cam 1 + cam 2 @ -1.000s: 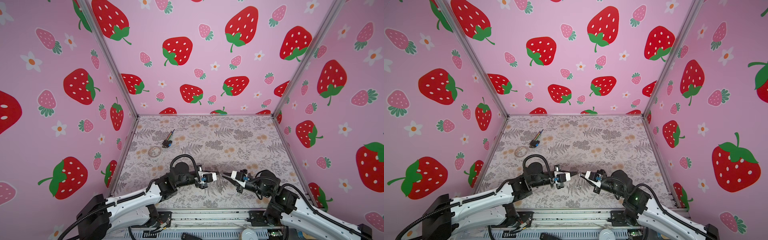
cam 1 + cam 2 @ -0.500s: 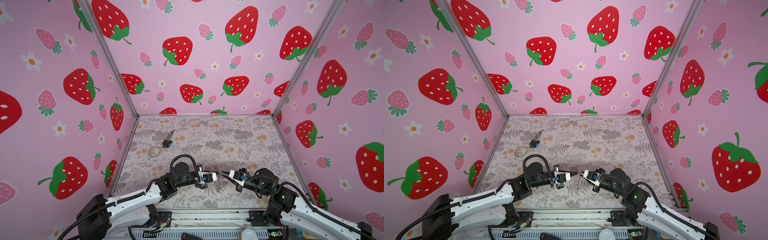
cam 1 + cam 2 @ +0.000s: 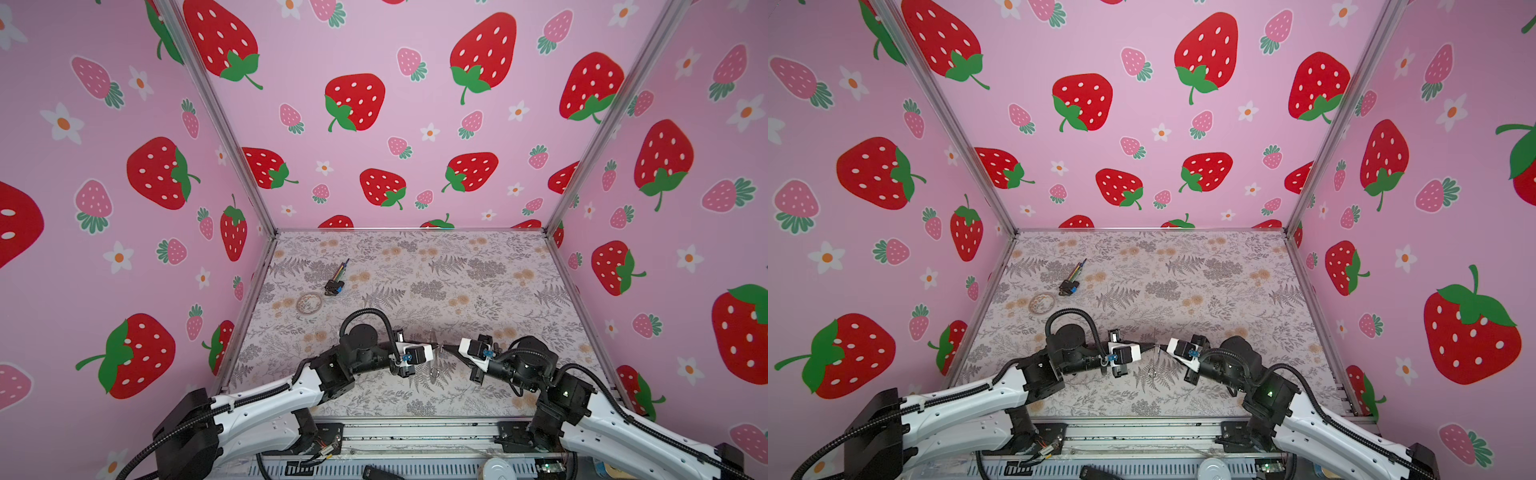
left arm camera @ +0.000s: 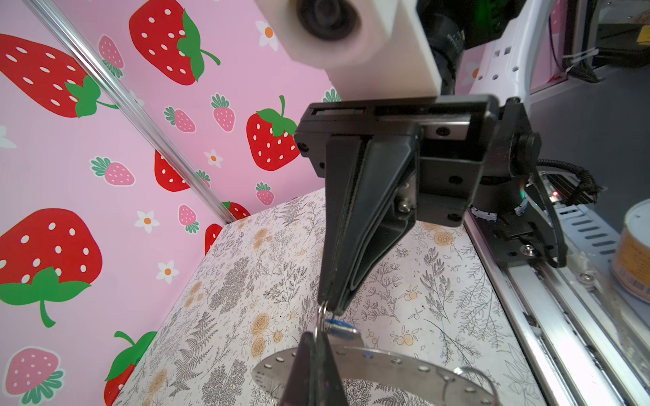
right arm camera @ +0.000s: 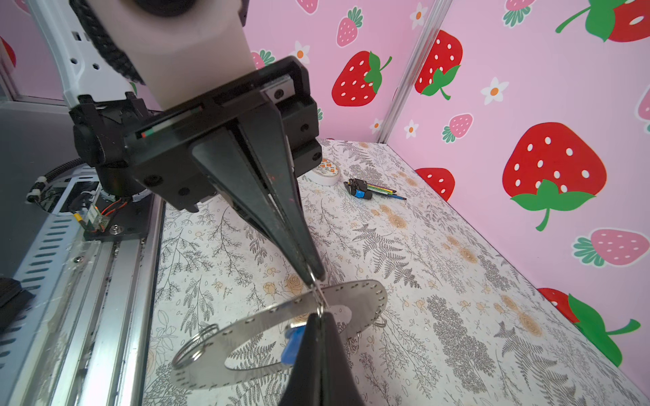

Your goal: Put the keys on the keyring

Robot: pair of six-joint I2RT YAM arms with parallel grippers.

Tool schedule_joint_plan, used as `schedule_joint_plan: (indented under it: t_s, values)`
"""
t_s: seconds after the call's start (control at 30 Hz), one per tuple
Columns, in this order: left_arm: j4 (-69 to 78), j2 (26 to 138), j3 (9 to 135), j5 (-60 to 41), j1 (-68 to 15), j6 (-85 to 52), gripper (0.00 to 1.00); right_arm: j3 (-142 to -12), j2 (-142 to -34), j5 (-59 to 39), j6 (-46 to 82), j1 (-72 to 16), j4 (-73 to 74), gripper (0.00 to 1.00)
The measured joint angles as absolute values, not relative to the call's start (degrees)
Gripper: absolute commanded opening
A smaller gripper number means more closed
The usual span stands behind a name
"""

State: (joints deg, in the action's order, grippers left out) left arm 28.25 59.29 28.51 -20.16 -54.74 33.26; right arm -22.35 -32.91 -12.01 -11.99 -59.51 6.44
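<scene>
Both arms meet tip to tip over the table point(image 3: 478, 266), near its front edge and about midway along it.

Left gripper point(image 3: 436, 345): jaws fully closed, pinching the rim of the keyring point(image 5: 365, 302). In both top views the keyring shows as a thin sliver almost edge-on between the two grippers. In the wrist views it is a tilted flat disc with holes round the rim. Can't tell whether its low edge touches the table.

Right gripper point(image 3: 444, 347): jaws also fully closed, tips right against the left gripper's tips. It looks clamped on the keys point(image 5: 292, 344) at their small wire loop point(image 4: 320, 318). The blue tag hangs just beside the right fingertips point(image 5: 318, 327), over the keyring's open centre. The loop sits at the keyring's rim, but whether it is threaded through a hole is too small to tell.

Two spare split rings point(image 5: 195, 349) hang from the keyring's rim, on opposite sides.

A black-and-blue plug with coloured wires point(image 3: 336, 282) and a pale hoop point(image 3: 309, 302) lie just beside each other near the table's left edge, toward the back, well apart from both grippers.
</scene>
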Motion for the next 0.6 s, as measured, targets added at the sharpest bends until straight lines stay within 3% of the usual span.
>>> schedule_joint_plan:
  t_s: [0.6]
  values:
    - [22.0, 61.6, 29.3, -14.4, -54.9, 35.0, 0.0, -22.3, -36.0, -15.7, -8.0, -59.5, 10.9, 0.0]
